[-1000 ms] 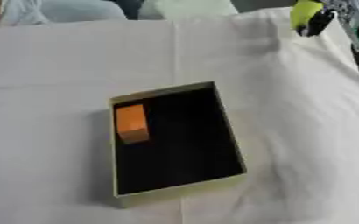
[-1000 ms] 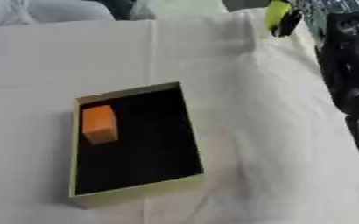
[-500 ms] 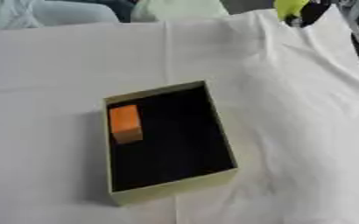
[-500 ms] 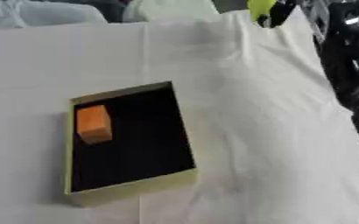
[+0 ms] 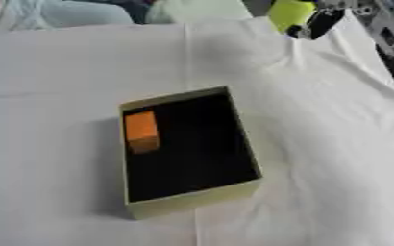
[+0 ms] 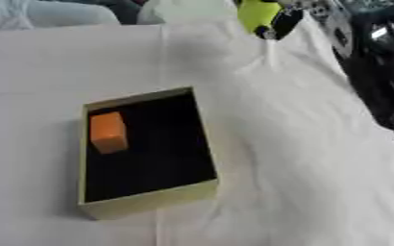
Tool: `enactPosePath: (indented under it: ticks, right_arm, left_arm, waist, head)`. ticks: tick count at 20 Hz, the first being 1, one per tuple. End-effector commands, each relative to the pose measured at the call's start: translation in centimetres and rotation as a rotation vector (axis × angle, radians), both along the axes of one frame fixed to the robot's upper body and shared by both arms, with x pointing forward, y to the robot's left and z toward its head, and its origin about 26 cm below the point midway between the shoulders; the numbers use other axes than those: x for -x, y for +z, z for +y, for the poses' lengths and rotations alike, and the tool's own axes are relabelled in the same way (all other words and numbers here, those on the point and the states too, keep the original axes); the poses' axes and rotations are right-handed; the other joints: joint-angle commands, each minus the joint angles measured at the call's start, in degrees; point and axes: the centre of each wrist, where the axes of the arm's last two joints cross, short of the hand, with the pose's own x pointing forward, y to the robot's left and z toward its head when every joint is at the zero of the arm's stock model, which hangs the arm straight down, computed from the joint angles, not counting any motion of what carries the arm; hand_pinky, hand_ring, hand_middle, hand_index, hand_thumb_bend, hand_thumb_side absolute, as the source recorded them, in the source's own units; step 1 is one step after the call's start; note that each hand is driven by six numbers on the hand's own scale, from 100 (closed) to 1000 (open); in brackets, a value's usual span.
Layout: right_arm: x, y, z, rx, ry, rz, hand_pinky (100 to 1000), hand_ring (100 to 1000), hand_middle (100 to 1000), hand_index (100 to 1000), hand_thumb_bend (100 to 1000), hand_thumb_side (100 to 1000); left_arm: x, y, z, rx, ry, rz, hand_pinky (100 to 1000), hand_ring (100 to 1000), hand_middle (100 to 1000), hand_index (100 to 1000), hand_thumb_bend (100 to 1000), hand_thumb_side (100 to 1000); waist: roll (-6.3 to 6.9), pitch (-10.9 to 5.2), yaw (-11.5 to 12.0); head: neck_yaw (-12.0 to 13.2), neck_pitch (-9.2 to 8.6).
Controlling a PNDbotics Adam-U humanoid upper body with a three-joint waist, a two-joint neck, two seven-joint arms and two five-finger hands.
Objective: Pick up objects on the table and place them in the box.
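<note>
One orange block (image 5: pixel 141 130) in one olive cardboard box (image 5: pixel 192 200), unmoved; right hand (image 6: pixel 277 23) clamped on yellow-green object (image 5: pixel 288 13), probably block, now further inward over desk's far right corner.

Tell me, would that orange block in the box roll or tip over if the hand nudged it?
Probably not roll: the orange block looks flat-sided and lies flat on the box floor. A nudge would likely just slide it, and the left wall beside it should stop it quickly. It looks stiff, and possibly light, though that is a guess.
</note>
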Motion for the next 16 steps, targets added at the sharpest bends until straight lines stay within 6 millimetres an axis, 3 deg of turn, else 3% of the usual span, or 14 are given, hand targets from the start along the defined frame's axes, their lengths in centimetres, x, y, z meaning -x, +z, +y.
enactPosePath:
  ticks: [1, 5, 8, 11, 16]
  right_arm:
    - [3.4, 2.0, 1.5, 0.039, 0.180, -0.021, 684, 650, 523, 691, 294, 100]
    - [10.0, 4.0, 4.8, 0.041, 0.292, 0.089, 681, 649, 525, 689, 299, 100]
    - [13.1, 4.7, 6.4, 0.048, 0.338, 0.150, 679, 646, 524, 689, 302, 100]
    - [14.9, 5.0, 7.3, 0.060, 0.366, 0.187, 678, 645, 524, 689, 302, 100]
    - [16.1, 4.1, 9.0, 0.081, 0.414, 0.273, 677, 636, 520, 694, 219, 100]
  left_arm:
    - [0.2, 0.9, 0.4, -0.035, 0.000, -0.026, 877, 593, 659, 781, 418, 761]
    - [0.2, 1.0, 0.5, -0.041, -0.004, -0.027, 876, 602, 660, 781, 422, 757]
    - [0.2, 1.1, 0.6, -0.045, -0.006, -0.026, 875, 603, 660, 781, 424, 755]
    - [0.2, 1.1, 0.6, -0.046, -0.006, -0.026, 875, 603, 660, 781, 424, 755]
    - [0.2, 1.0, 0.6, -0.046, -0.010, -0.024, 874, 603, 660, 780, 425, 755]
  waist:
    - [-0.17, -1.71, -0.34]
    - [-0.45, -2.42, -0.77]
    - [-0.60, -2.88, -1.05]
    - [-0.69, -3.11, -1.19]
    - [-0.57, -3.21, -1.19]
  head:
    - [0.69, 0.67]
    - [1.14, 0.97]
    - [1.41, 1.18]
    - [1.60, 1.30]
    - [1.81, 1.80]
